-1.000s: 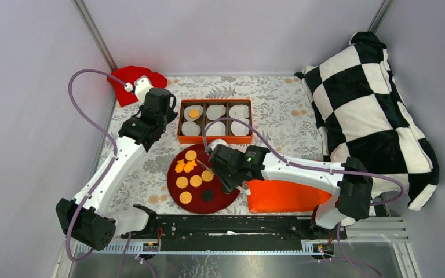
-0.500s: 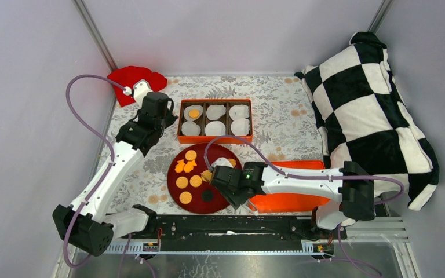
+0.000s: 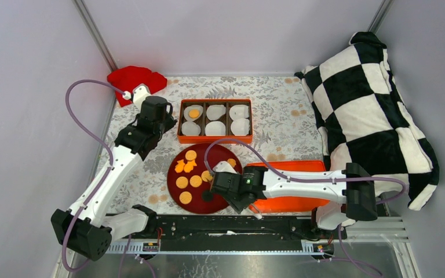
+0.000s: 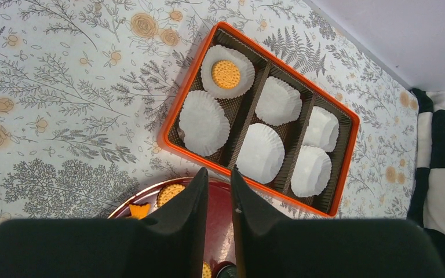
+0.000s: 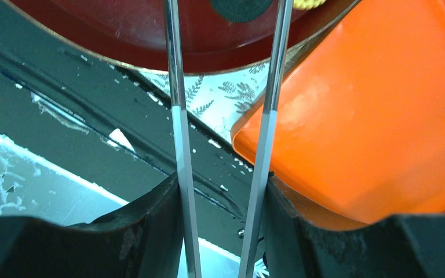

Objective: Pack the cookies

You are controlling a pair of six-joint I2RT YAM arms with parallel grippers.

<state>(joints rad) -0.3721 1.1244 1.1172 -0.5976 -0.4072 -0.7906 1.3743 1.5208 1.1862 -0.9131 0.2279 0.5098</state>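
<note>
Several orange-tan cookies (image 3: 195, 180), two fish-shaped ones (image 3: 179, 167) and a black one (image 3: 207, 196) lie on the dark red plate (image 3: 197, 207). One tan cookie (image 3: 194, 113) sits in the far-left paper cup of the orange box (image 3: 215, 139); it also shows in the left wrist view (image 4: 226, 74). My right gripper (image 3: 213, 186) holds metal tongs (image 5: 174, 69), low over the plate's near part. The tong arms are spread, with the black cookie (image 5: 240, 7) between them; their tips are out of view. My left gripper (image 4: 217, 174) is empty, its jaws nearly closed, above the tablecloth left of the box.
An orange lid (image 3: 292, 202) lies right of the plate, partly under my right arm. A checkered pillow (image 3: 376, 110) fills the right side. A red cloth (image 3: 130, 78) lies in the far-left corner. A black rail (image 3: 226, 226) runs along the near edge.
My right gripper with the tongs has moved toward the near side of the plate and lowered. My left gripper has drawn back a little from the box.
</note>
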